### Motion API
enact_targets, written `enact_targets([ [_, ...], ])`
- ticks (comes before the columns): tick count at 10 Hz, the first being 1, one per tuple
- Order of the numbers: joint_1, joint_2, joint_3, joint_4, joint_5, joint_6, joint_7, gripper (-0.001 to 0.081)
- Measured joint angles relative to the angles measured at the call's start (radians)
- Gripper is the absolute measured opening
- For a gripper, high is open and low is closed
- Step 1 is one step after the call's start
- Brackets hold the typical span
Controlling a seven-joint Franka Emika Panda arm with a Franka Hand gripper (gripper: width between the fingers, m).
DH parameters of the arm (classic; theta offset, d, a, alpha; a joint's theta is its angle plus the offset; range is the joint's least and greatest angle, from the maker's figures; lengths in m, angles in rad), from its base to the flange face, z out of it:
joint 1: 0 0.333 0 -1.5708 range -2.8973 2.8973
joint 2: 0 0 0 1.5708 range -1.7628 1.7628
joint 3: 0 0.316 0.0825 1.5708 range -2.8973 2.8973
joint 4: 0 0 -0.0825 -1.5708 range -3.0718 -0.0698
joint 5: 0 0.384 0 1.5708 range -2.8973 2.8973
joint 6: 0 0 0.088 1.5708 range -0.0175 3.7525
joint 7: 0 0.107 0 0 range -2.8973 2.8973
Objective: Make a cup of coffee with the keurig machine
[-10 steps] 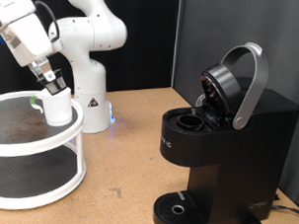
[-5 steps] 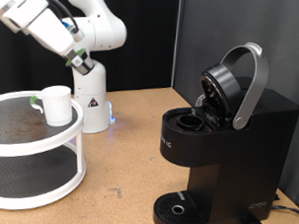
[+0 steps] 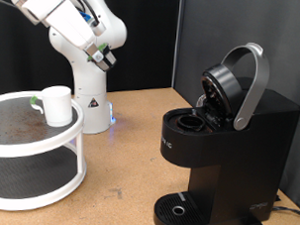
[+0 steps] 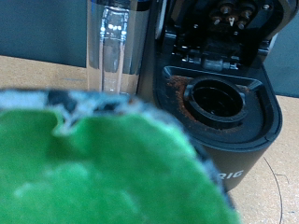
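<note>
End effector (image 3: 104, 59) raised in air at exterior view's upper left, between cup (image 3: 56, 105) and keurig machine (image 3: 228, 145); green-topped pod (image 4: 103, 168) fills wrist view foreground, finger opening cannot tell. Cup on white two-tier stand (image 3: 39, 163). Machine lid up, pod chamber (image 4: 217, 98) exposed, on bench (image 3: 128, 171).

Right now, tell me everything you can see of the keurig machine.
The keurig machine is a boxy matte black brewer standing upright on the wooden table at the exterior view's right. Its lid is raised, silver-grey handle up, and the pod chamber is open and empty with brownish residue at its rim. Round drip base below. Nothing touches it.
</note>
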Motion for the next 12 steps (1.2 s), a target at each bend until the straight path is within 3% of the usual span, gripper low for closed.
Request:
enact_targets([
  [3,0.009,0.000,0.032,0.000,0.106,0.028,0.067,0.0460],
  [7,0.040,0.009,0.156,0.008,0.154,0.203,0.206,0.0460],
  [12,0.094,0.107,0.235,0.084,0.210,0.298,0.287,0.0460],
])
